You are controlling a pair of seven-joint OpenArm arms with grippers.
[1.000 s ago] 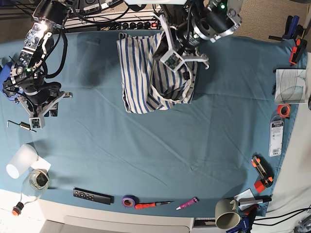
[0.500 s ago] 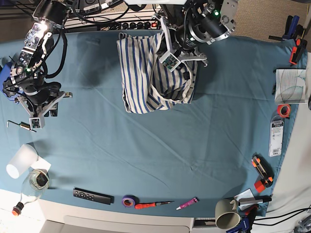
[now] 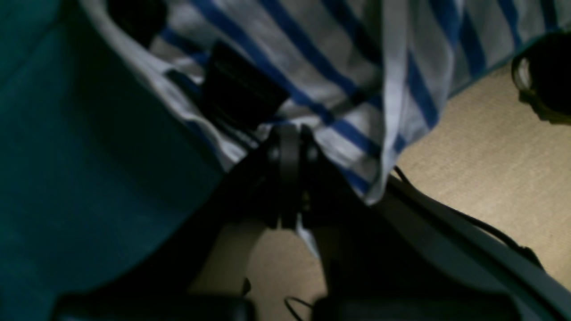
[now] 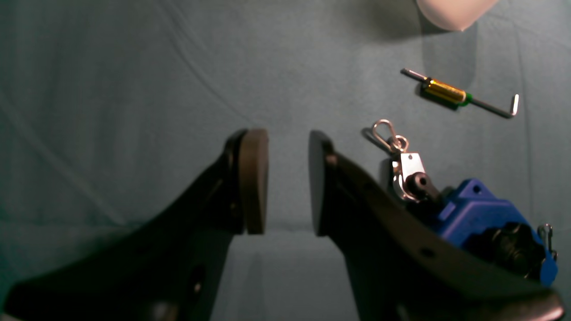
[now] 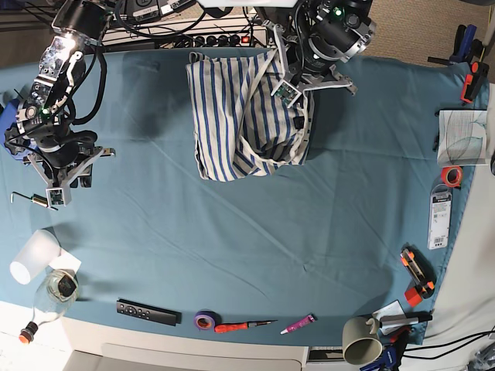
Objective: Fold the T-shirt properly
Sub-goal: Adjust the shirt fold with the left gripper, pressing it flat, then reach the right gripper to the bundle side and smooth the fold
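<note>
T-shirt (image 5: 244, 116) bunched, remote (image 5: 147, 312), tape (image 5: 204, 319) apart

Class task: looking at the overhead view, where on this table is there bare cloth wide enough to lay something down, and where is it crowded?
Bare: the wide middle of the table, between the T-shirt and the front-edge row with the remote and tape roll. Crowded: the right edge around the clamp and mug, the left side near the right gripper.

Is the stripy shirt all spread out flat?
No. The white blue-striped cloth T-shirt lies bunched and partly folded, layers overlapping on the teal table cover.
</note>
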